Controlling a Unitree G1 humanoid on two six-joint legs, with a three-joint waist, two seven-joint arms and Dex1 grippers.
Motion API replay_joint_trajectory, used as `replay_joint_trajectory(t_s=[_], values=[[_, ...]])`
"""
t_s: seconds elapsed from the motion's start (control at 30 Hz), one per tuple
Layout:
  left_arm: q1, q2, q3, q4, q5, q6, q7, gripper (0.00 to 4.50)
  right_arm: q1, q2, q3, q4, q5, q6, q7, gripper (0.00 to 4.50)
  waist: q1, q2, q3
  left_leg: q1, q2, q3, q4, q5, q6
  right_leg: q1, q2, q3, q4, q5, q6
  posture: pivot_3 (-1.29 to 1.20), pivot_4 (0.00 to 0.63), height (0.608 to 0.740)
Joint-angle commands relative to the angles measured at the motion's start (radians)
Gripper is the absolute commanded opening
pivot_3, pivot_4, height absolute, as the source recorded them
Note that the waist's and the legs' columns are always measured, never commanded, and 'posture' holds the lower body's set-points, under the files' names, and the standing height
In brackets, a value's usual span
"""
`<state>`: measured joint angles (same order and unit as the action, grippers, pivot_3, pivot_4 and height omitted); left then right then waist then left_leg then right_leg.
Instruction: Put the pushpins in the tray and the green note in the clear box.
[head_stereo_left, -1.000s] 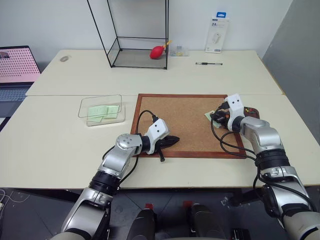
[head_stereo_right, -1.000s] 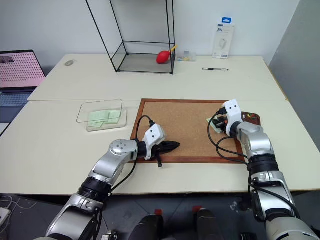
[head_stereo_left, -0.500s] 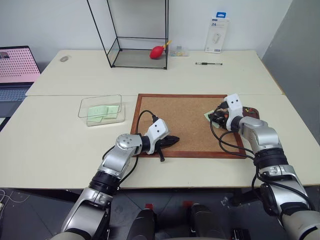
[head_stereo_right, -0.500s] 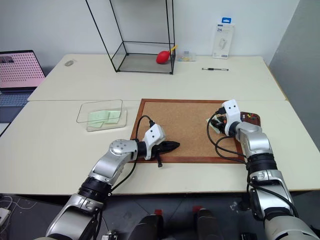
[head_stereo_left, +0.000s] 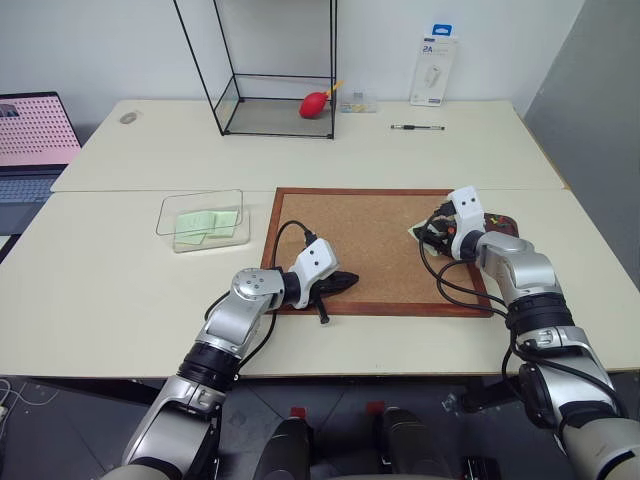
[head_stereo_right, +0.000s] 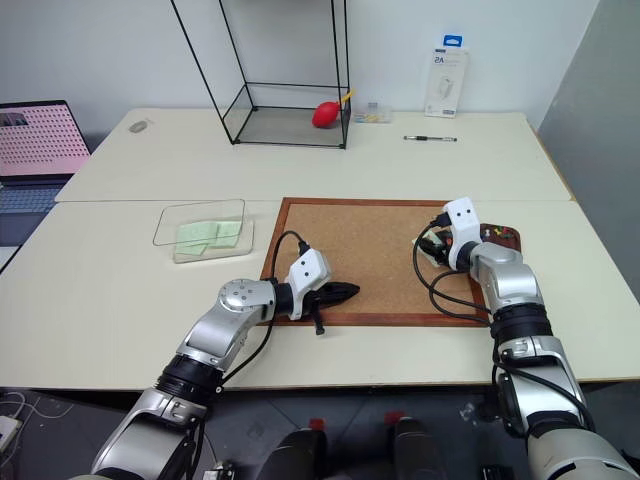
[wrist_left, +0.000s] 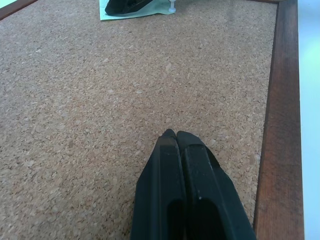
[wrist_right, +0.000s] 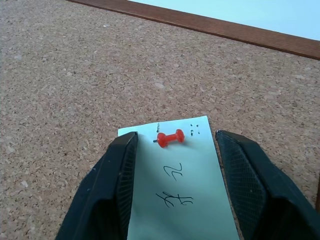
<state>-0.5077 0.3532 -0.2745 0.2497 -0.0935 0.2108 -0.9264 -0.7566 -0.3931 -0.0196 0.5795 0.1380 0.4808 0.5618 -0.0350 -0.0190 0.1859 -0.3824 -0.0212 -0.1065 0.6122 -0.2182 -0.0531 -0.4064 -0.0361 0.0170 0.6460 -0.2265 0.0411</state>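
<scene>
The green note (wrist_right: 177, 195) lies on the cork board (head_stereo_left: 370, 240) near its right edge, with handwriting on it. A red pushpin (wrist_right: 170, 138) lies on its side on the note's far end. My right gripper (wrist_right: 176, 136) is open, its fingers straddling the note and the pin without pinching either. Just right of the board sits the dark reddish tray (head_stereo_right: 505, 237) with small coloured pins in it. The clear box (head_stereo_left: 203, 220), left of the board, holds green slips. My left gripper (head_stereo_left: 352, 279) rests shut and empty on the board's near left part.
A tall black-wire glass case (head_stereo_left: 275, 70) with a red bulb stands at the back. A pen (head_stereo_left: 417, 127) and a white packet (head_stereo_left: 435, 72) lie at the back right, and a laptop (head_stereo_left: 30, 140) at the far left. Bare table lies between the box and the near edge.
</scene>
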Motion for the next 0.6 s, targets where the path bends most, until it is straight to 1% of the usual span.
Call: replay_joint_trajectory(t_s=[0.03,0.17,0.27,0.6], values=[[0.019,0.013,-0.015,0.017,0.024,0.008,-0.003,0.0,-0.02,-0.001,-0.017,-0.018,0.009,-0.031,0.007,1.55,0.0,0.0,0.0,0.0,0.0,0.0,0.0,0.0,0.0,0.0,0.0,0.0,0.0,0.0,0.0,0.0,0.15,0.74],[0.021,0.013,-0.015,0.019,0.025,0.007,-0.002,0.0,-0.017,-0.002,-0.013,-0.024,0.008,-0.036,0.014,0.71,0.0,0.0,0.0,0.0,0.0,0.0,0.0,0.0,0.0,0.0,0.0,0.0,0.0,0.0,0.0,0.0,0.15,0.74],[0.021,0.013,-0.015,0.019,0.025,0.006,-0.003,0.0,-0.015,-0.001,-0.011,-0.027,0.007,-0.038,0.016,0.21,0.0,0.0,0.0,0.0,0.0,0.0,0.0,0.0,0.0,0.0,0.0,0.0,0.0,0.0,0.0,0.0,0.15,0.74],[0.018,0.016,-0.014,0.022,0.026,0.005,-0.005,0.0,-0.012,-0.003,-0.016,-0.068,0.019,-0.05,0.031,0.16,-0.001,0.0,0.0,0.0,0.0,0.0,0.0,0.0,0.0,0.0,0.0,0.0,0.0,0.0,0.0,0.0,0.15,0.74]])
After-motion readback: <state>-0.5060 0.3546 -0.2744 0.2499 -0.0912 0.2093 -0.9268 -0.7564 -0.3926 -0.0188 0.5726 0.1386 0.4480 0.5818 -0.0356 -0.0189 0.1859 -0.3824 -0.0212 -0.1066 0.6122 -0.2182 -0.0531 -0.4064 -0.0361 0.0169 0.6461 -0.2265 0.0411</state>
